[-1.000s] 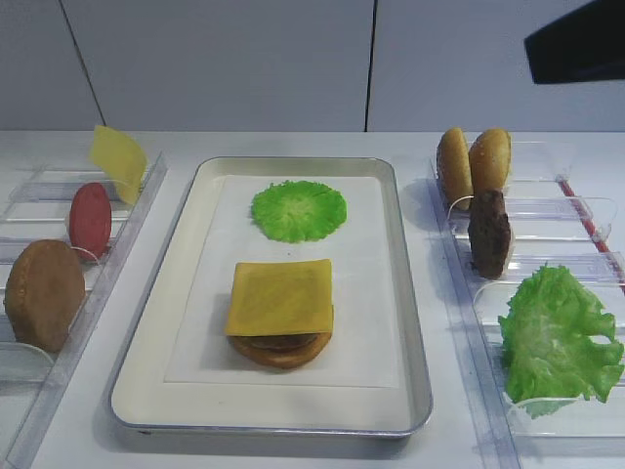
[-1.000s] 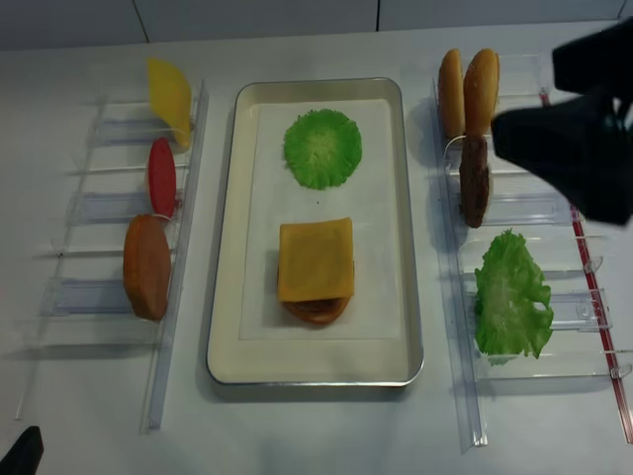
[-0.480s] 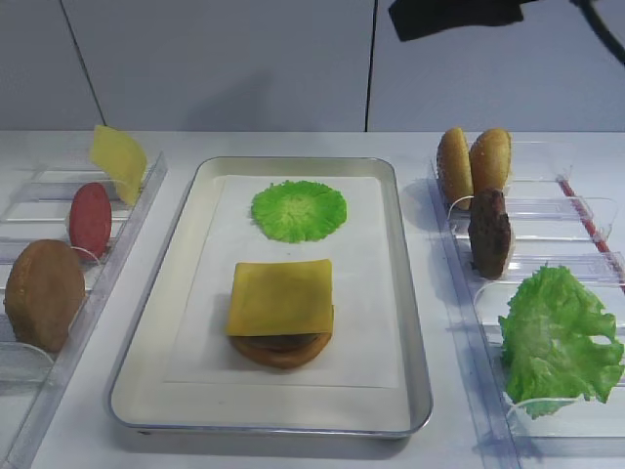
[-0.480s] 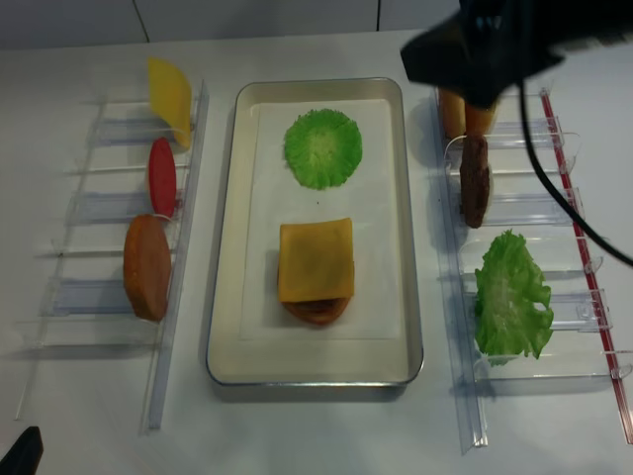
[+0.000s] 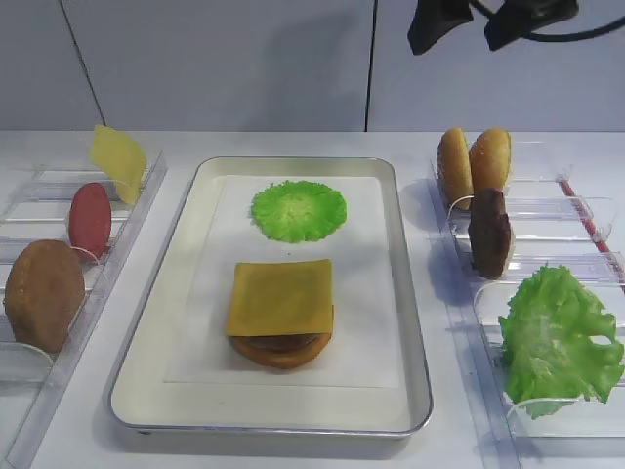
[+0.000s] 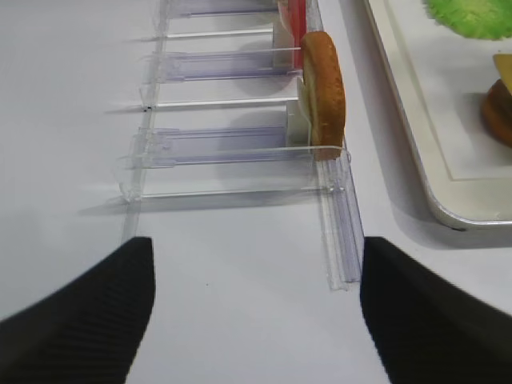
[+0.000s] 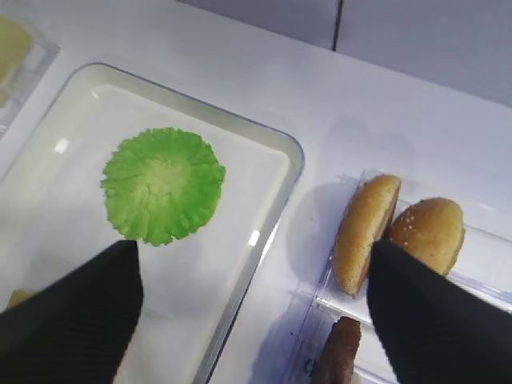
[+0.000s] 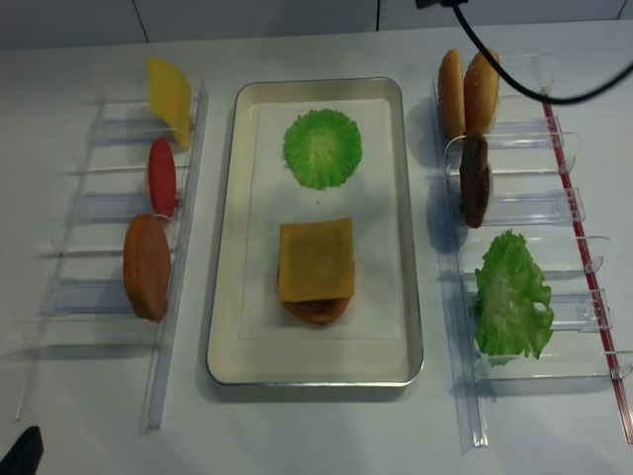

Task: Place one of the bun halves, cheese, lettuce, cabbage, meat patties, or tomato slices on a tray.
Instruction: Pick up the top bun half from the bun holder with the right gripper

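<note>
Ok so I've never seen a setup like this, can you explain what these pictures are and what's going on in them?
It's a two-armed robot practising with toy burger parts. Two cameras look down at the table; two sit on the wrists, where the dark shapes at the bottom corners are gripper fingers. The right gripper hangs open and empty up high; the left gripper is open and empty too. In the middle, the tray holds the cabbage and a cheese slice over a patty and bun base. Clear racks either side hold spare buns, a meat patty, lettuce, a tomato slice and more cheese.
</note>
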Action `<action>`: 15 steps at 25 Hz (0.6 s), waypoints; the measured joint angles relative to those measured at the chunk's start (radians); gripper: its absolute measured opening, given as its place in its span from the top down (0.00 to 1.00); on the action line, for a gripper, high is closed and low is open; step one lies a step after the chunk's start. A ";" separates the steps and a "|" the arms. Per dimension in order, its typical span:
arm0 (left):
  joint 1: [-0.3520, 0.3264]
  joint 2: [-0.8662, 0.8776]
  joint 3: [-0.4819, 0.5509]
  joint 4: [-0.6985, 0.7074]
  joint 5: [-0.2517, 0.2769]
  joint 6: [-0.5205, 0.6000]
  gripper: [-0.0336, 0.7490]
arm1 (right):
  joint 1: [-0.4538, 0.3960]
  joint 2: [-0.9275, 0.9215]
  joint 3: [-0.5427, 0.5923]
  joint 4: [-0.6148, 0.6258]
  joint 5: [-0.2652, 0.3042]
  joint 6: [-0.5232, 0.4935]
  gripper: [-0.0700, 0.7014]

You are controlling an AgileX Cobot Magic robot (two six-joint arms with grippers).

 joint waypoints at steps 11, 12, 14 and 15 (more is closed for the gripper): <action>0.000 0.000 0.000 0.000 0.000 0.000 0.33 | 0.002 0.329 -0.350 -0.181 0.262 0.262 0.18; 0.000 0.000 0.000 0.000 0.000 0.000 0.33 | 0.002 0.352 -0.369 -0.183 0.262 0.272 0.20; 0.000 0.000 0.000 0.000 0.000 0.000 0.33 | 0.002 0.387 -0.395 -0.183 0.264 0.287 0.25; 0.000 0.000 0.000 0.000 0.000 0.000 0.33 | 0.002 0.402 -0.404 -0.183 0.266 0.291 0.26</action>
